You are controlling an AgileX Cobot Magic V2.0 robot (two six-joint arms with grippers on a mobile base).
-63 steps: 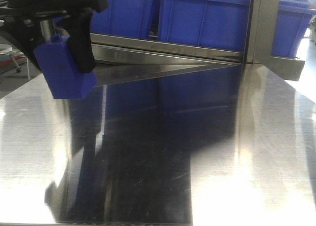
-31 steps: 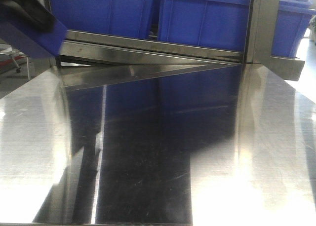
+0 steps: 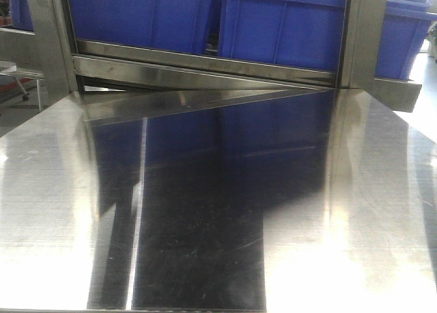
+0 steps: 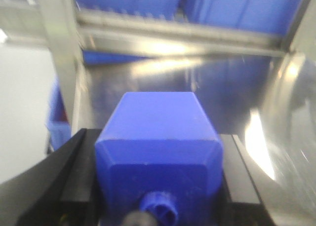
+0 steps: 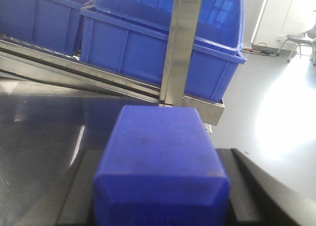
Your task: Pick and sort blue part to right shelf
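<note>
In the right wrist view my right gripper (image 5: pixel 160 157) is shut on the blue part (image 5: pixel 160 137), a solid-blue block with sloped shoulders. Its cap end is cut off by the bottom edge. Black fingers (image 5: pixel 81 186) flank it on both sides, and it is held above the steel table. In the left wrist view my left gripper (image 4: pixel 158 139) is shut on a second blue block (image 4: pixel 158 122) with a small round knob (image 4: pixel 160 208), held above the table in front of the shelf. Neither gripper shows in the front view.
The reflective steel table (image 3: pixel 205 210) fills the front view. Behind it a steel shelf rail (image 3: pixel 205 63) carries blue bins (image 3: pixel 280 26). Steel uprights stand at the right (image 3: pixel 358 33) and left (image 3: pixel 48 33). A blue bin (image 5: pixel 148 43) and upright (image 5: pixel 182 43) lie ahead of the right gripper.
The left gripper with its blue block has moved up and to the left, out of the front view. Only the table and shelf remain there.
</note>
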